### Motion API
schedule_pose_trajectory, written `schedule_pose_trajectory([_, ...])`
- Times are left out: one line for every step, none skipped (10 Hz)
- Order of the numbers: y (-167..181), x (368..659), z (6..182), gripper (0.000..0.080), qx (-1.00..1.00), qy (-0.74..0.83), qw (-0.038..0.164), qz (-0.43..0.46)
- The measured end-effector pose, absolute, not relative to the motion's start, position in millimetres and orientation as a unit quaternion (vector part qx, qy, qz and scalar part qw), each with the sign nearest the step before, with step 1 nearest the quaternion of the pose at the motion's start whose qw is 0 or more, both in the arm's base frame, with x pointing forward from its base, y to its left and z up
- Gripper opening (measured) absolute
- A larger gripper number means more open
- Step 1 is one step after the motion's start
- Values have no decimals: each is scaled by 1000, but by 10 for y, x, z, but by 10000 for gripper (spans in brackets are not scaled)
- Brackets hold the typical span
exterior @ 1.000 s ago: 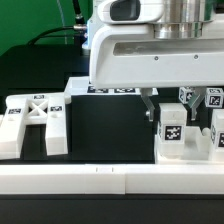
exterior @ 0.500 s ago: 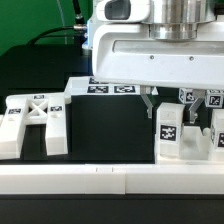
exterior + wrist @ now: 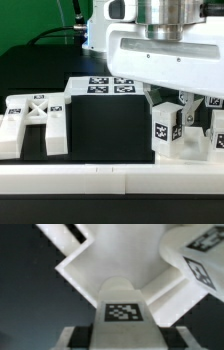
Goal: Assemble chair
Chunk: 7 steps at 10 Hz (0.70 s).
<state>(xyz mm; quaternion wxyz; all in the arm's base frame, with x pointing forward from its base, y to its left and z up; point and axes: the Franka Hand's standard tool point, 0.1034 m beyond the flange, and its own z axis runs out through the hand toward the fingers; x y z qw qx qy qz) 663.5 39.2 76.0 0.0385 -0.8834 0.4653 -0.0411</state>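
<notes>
Standing at the exterior view's right on a white piece, the chunky white tagged chair block [image 3: 166, 134] is gripped between the pincer [image 3: 184, 113] fingers.

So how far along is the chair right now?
Partway, by the look of it. The tagged blocks already stand set into the white piece below them, but the X-braced frame lies alone at the exterior view's left, apart from the other parts. In hand: the gripper is down over the tagged white block at the exterior view's right; it has closed on it. Left: turning the block in and joining the frame.
</notes>
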Motion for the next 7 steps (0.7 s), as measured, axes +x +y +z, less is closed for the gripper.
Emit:
schedule_pose_trajectory([405, 6634, 758, 291, -858, 510, 41, -39])
schedule_pose_trajectory([422, 6633, 759, 291, -840, 540, 42, -37])
schedule_pose_trajectory([438, 6633, 759, 291, -816, 575, 44, -35])
schedule_pose_trajectory([445, 6634, 759, 291, -800, 597, 45, -34])
schedule_pose_trajectory([444, 6636, 759, 291, -794, 606, 46, -34])
schedule_pose_trajectory([461, 6642, 762, 291, -766, 640, 52, -31])
schedule_pose_trajectory([467, 6642, 762, 291, -754, 655, 53, -30])
